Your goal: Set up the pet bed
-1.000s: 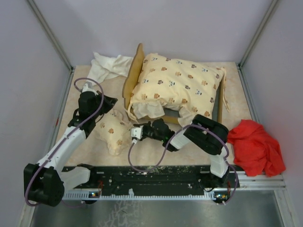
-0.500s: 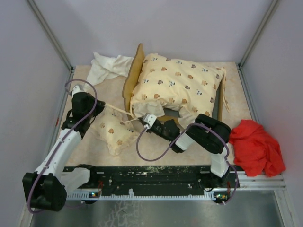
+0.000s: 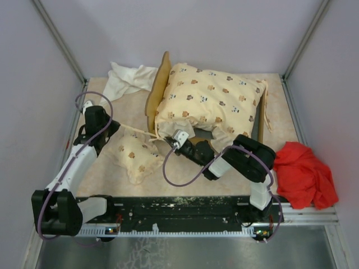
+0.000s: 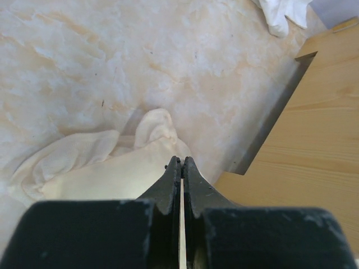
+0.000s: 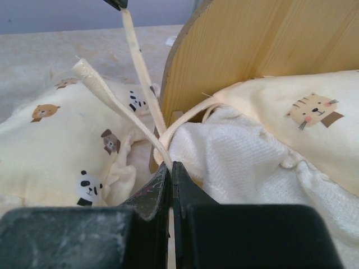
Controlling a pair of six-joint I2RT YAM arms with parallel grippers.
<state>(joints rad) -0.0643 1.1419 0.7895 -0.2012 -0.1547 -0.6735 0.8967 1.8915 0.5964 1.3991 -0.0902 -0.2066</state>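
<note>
1. top external: a puffy animal-print cushion point(image 3: 210, 101) lies askew on the wavy-backed wooden bed frame point(image 3: 159, 89) at the worktop's point(image 3: 112, 179) far edge, and the small pillow point(image 3: 136, 156) lies near the left edge.
2. left wrist: the left gripper point(image 4: 180, 162) is clenched on a flat cream tie point(image 4: 181, 224).
3. right wrist: the right gripper point(image 5: 170, 167) is clenched on the ties point(image 5: 143, 73) beside the terry underside.
4. since earlier, the left arm has drawn back leftward.

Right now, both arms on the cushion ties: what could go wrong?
1. The left gripper pinches a tie stretched to a corner of the cushion; more pull could slip it free or drag the cushion off the bed frame.
2. The right gripper is shut where two ties cross and may trap both.
3. The small pillow beside the stretched tie could get swept.
</note>
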